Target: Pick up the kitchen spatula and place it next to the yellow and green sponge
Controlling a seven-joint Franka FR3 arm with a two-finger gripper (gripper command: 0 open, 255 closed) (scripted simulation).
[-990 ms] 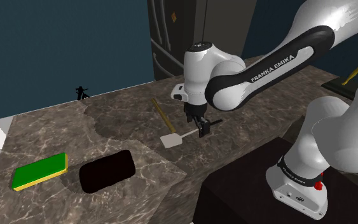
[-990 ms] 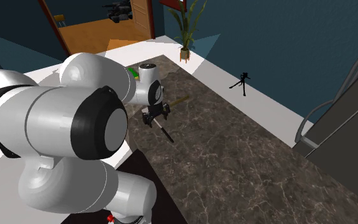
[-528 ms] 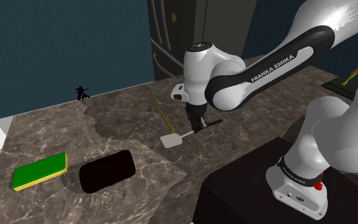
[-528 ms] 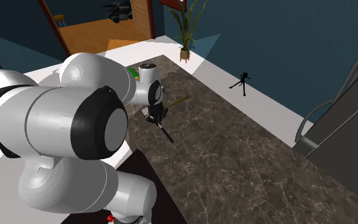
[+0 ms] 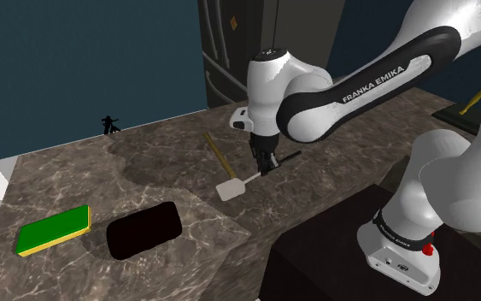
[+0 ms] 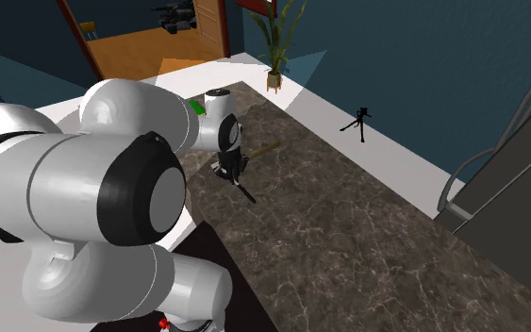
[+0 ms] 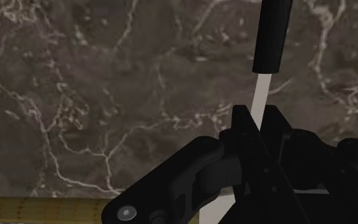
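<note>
Gripper (image 5: 266, 168) over mid tabletop (image 5: 157, 158), pointing down. Fingers (image 7: 241, 129) clamped on spatula (image 5: 228, 189) at the thin pale shaft, between white blade and black handle. Blade sticks out toward the shoulder view's left, handle toward its right. Can't tell if blade touches the marble. Green-and-yellow sponge (image 5: 53, 229) lies well apart, near the tabletop's left edge in the shoulder view. Yellowish stick (image 5: 217, 153) lies just beside the blade.

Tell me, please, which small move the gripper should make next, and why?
Likely a short straight lift. The gripper looks shut on the spatula shaft, its blade is low over the counter, and the sponge lies far across it.
</note>
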